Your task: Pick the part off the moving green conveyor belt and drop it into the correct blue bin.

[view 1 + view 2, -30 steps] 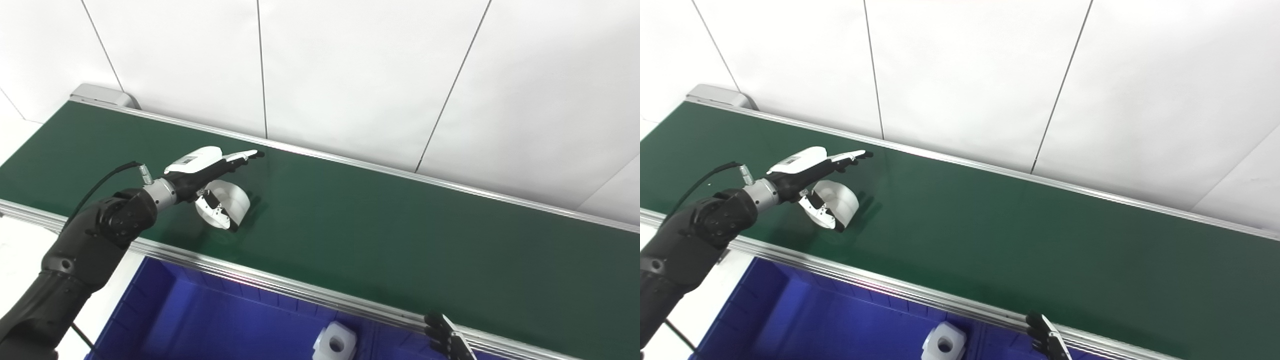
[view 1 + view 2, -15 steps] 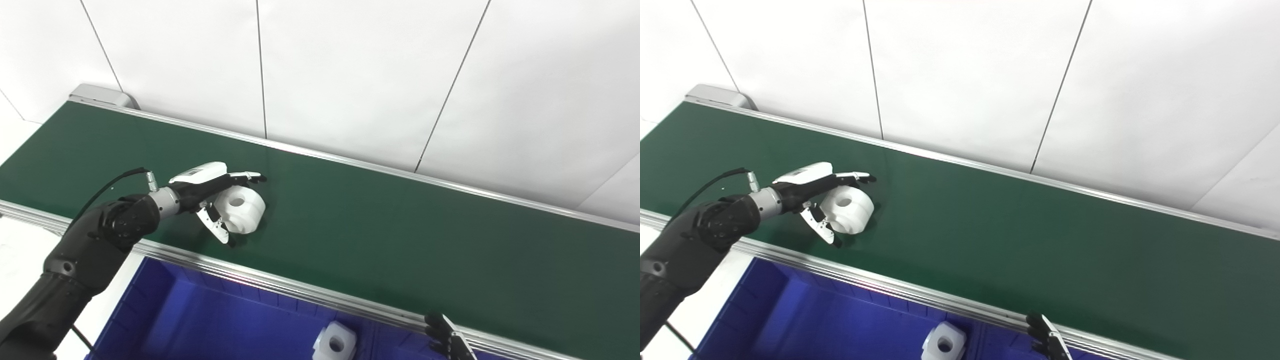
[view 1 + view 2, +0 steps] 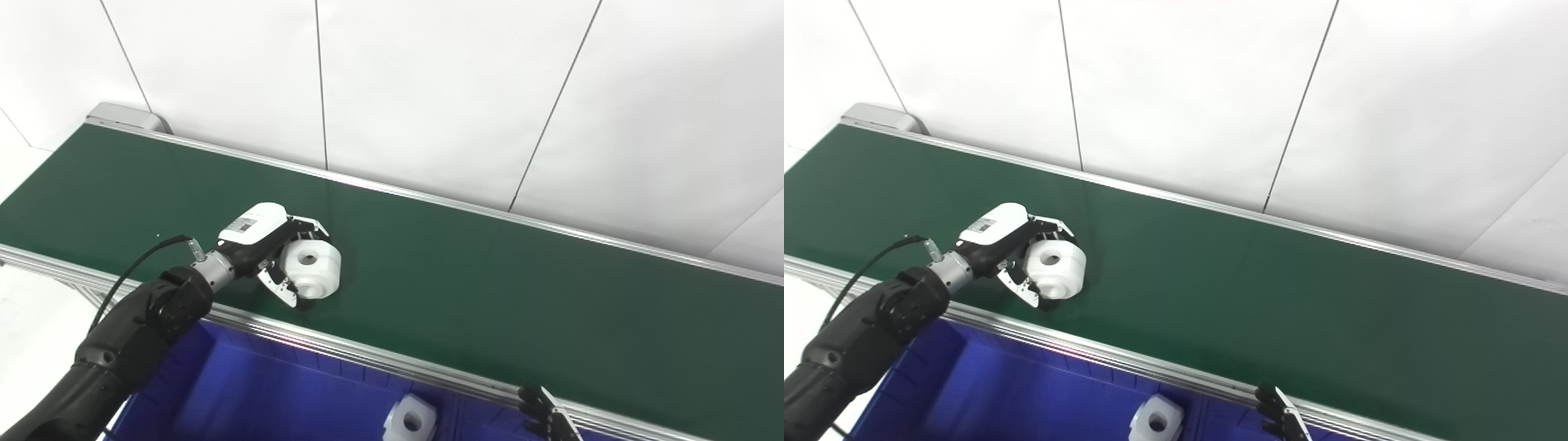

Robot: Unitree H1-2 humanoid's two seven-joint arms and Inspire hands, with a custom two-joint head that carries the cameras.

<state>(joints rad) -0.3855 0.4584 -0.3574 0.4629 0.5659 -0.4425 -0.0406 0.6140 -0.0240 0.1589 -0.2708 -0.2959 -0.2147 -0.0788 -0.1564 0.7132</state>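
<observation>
A white cylindrical part [image 3: 313, 267] with a round hole in its face lies on the green conveyor belt [image 3: 490, 288], near the belt's front rail. My left hand [image 3: 260, 231] is shut on it, with fingers curled over its top and the thumb against its lower left side. The part still rests on the belt. Only the dark fingertips of my right hand [image 3: 547, 418] show at the bottom edge, by the front rail. A blue bin [image 3: 263, 392] stands below the belt's front rail.
A second white part [image 3: 409, 420] with a hole lies in the blue bin at the bottom edge. A metal rail [image 3: 380, 361] runs along the belt's front, and a white panelled wall stands behind the belt.
The white part has travelled to the right along the belt. My left hand followed it, and its fingers went from stretched out to closed around the part. The right hand has not moved.
</observation>
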